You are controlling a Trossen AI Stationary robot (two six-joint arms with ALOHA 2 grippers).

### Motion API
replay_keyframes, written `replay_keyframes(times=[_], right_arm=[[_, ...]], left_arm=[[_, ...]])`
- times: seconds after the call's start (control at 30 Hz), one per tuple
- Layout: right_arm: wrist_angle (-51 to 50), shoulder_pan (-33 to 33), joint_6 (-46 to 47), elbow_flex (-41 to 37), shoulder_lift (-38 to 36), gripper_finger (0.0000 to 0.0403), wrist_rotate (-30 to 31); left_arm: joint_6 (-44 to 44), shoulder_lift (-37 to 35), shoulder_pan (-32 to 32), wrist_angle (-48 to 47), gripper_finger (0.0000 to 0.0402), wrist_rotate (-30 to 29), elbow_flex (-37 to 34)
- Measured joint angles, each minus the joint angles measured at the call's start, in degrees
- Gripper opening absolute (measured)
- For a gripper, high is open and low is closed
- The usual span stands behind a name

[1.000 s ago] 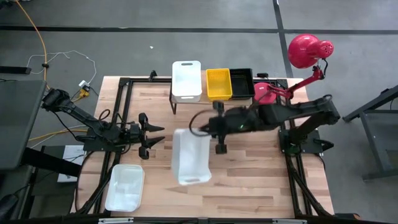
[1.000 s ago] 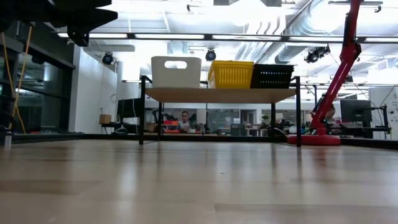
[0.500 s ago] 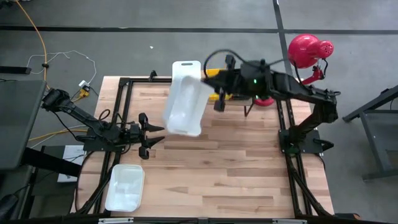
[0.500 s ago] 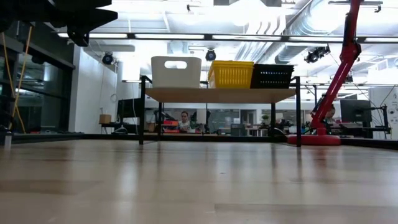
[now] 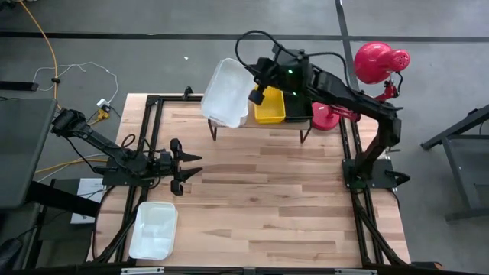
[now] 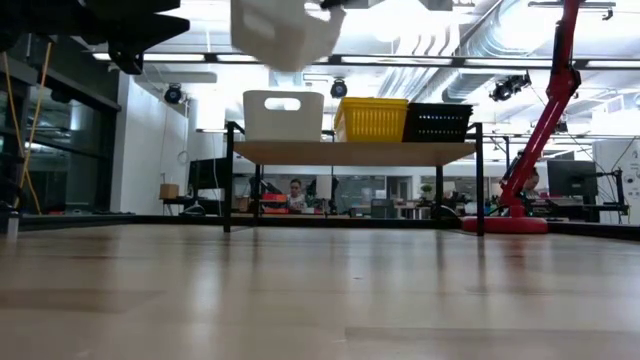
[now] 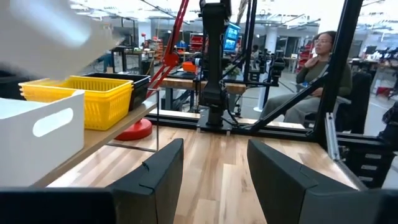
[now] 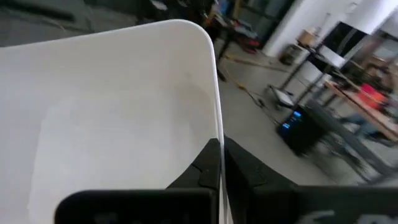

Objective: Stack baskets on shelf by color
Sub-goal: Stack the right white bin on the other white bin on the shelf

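Note:
My right gripper [image 5: 253, 91] is shut on a white basket [image 5: 227, 93] and holds it in the air over the left end of the shelf [image 6: 350, 152]. On the shelf stand a white basket [image 6: 283, 115], a yellow basket [image 6: 370, 118] and a black basket [image 6: 437, 121] in a row. Another white basket [image 5: 153, 229] lies on its bottom at the table's near left. My left gripper [image 5: 191, 164] waits open at the table's left, level, with nothing between its fingers [image 7: 163, 171]. My right gripper pinches the rim of one side wall [image 8: 217, 134] of the white basket, one finger inside and one outside. The fingers come almost level from the table's right side. The basket is lifted clear, slightly tilted, its opening up, above the shelf's white basket.
A red lamp stands at the table's far right, its base [image 6: 505, 224] beside the shelf and its head [image 5: 378, 61] above. A person [image 7: 317, 62] sits beyond the table. Bare wood [image 5: 267, 198] lies between the shelf and the near edge.
My right gripper has swung from over the table's middle toward the far edge and a little up, turning as it went. The white basket has stayed in its hold and clear of the table, and now hangs over the shelf's left end.

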Motion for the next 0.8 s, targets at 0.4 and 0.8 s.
replay_keyframes(times=[0.4, 0.8], right_arm=[[-1.6, -4.6, -4.2, 0.0, 2.8, 0.0000, -2.5], [-7.3, -5.7, -7.3, 0.0, 2.8, 0.0000, -7.5]], left_arm=[[1.1, 0.0, 0.8, -0.3, 0.0166, 0.0, 0.0], [-0.4, 0.0, 0.8, -0.4, 0.0166, 0.0, 0.0]])
